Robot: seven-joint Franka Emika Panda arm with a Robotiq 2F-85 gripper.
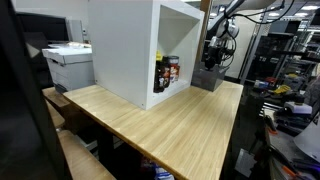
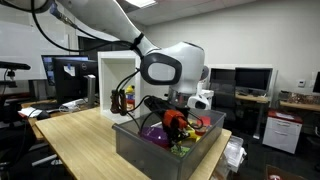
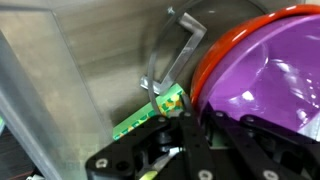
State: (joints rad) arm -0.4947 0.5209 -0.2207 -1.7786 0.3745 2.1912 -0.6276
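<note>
My gripper point(image 3: 190, 118) reaches down into a grey bin point(image 2: 150, 155) at the end of a wooden table point(image 1: 170, 125). Its black fingers are shut on the rim of a purple bowl point(image 3: 260, 70), which nests in an orange bowl point(image 3: 215, 55). Just left of the fingers lie a green patterned box point(image 3: 140, 118) and a bent silver metal handle point(image 3: 175, 50). In the second exterior view the gripper point(image 2: 172, 118) point(image 1: 212, 55) is low inside the bin point(image 1: 208, 80), with the purple bowl point(image 2: 155, 131) beside it.
A tall white open cabinet point(image 1: 125, 50) stands on the table next to the bin, with bottles and cans point(image 1: 167, 72) inside. A white storage box sits behind the table. The bin's grey wall point(image 3: 60, 80) runs close on the left.
</note>
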